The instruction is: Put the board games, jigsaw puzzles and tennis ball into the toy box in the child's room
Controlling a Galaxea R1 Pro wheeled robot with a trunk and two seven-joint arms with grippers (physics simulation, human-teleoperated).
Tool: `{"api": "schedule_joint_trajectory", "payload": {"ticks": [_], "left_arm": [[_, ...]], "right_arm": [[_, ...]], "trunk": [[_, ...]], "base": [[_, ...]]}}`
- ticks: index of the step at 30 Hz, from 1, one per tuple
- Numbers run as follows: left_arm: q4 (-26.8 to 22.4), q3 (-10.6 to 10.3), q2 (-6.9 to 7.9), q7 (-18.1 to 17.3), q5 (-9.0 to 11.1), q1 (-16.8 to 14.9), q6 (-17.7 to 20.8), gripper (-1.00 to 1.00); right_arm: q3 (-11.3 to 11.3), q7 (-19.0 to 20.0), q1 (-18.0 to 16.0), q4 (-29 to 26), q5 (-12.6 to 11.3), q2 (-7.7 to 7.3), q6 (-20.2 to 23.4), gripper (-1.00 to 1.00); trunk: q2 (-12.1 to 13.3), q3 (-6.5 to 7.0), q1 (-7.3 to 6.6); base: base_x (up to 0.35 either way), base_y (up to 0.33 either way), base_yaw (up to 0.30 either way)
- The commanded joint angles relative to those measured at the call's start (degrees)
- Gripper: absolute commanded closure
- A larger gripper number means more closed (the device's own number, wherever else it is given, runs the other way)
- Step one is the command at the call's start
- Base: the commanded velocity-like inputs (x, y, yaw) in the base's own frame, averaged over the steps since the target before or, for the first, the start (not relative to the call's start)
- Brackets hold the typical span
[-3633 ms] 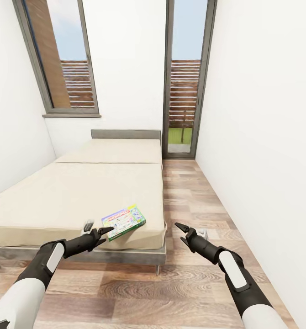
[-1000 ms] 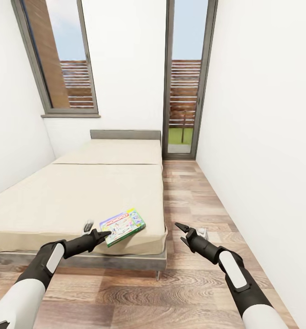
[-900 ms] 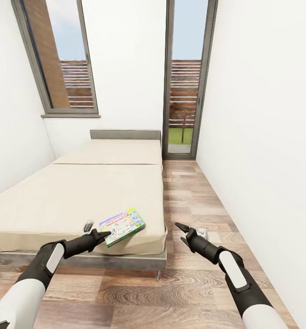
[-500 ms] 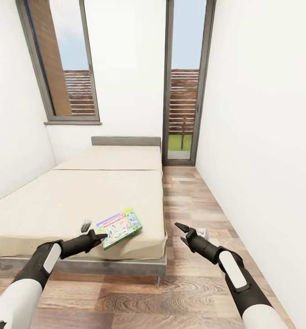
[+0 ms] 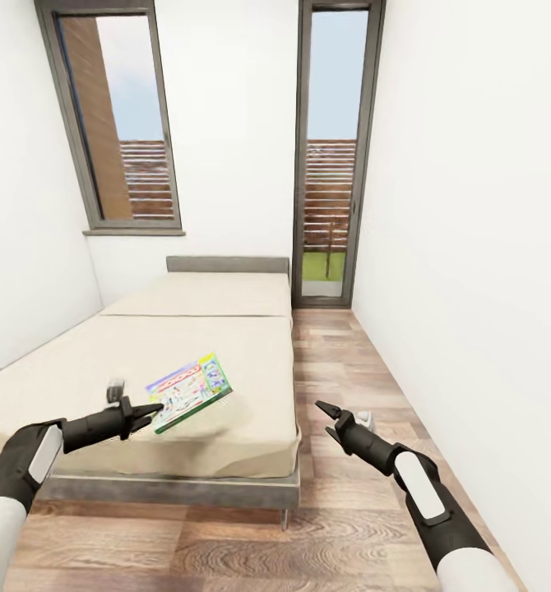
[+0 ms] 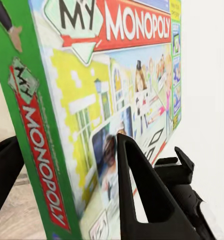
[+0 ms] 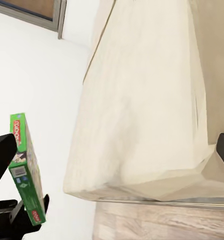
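Observation:
The white-green board game [image 5: 189, 392], a flat box with "My Monopoly" on its cover, hangs tilted a little above the cream bed [image 5: 185, 345] near its foot end. My left gripper [image 5: 146, 410] is shut on the box's near edge. In the left wrist view the board game [image 6: 91, 100] stands between the black fingers [image 6: 137, 195]. My right gripper [image 5: 325, 417] is open over the wood floor to the right of the bed, holding nothing. From the right wrist view the board game [image 7: 24, 170] is seen edge-on beside the bed [image 7: 142, 100].
A strip of wood-plank floor [image 5: 349, 370] runs between the bed and the white right wall [image 5: 473, 247]. A tall glass door [image 5: 333, 156] and a window [image 5: 119, 123] stand behind the bed. The bed's grey frame [image 5: 185, 491] is in front of me.
The board game lay flat on the bed's near corner; now my left gripper has lifted it and carried it left. The view has tilted upward. The right arm holds still.

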Motion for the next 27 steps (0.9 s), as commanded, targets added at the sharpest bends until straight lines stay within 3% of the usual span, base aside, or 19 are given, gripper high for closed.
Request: {"api": "schedule_joint_trajectory", "payload": {"ticks": [1,12,17,27], "left_arm": [[-0.8,0.0,0.96,-1.8,-0.3,0.0,1.2,1.00],[-4.6,-1.2,7.17,-15.1,-0.8,-1.5,3.1,1.00],[-4.7,-1.5,8.90,-16.8,-0.9,-1.8,3.1,1.00],[-4.8,-1.6,10.68,-17.2,-0.9,-1.9,3.1,1.00]], "right_arm": [[-0.2,0.0,0.0,0.0,0.0,-0.08,0.5,-1.00],[0.1,0.0,-0.1,-0.7,0.5,-0.91,0.6,-1.00],[0.4,0.8,-0.1,-0.9,0.5,-0.93,0.5,-1.00],[0.8,1.4,-0.1,-0.9,0.5,-0.86,-3.3,-1.00]], "trunk": [[0.4,0.12,-0.24],[4.8,2.10,-2.65],[6.8,2.99,-3.75],[10.8,4.79,-5.95]], "base": [[0.000,0.000,0.000],[0.000,0.000,0.000],[0.000,0.000,0.000],[0.000,0.000,0.000]]}}
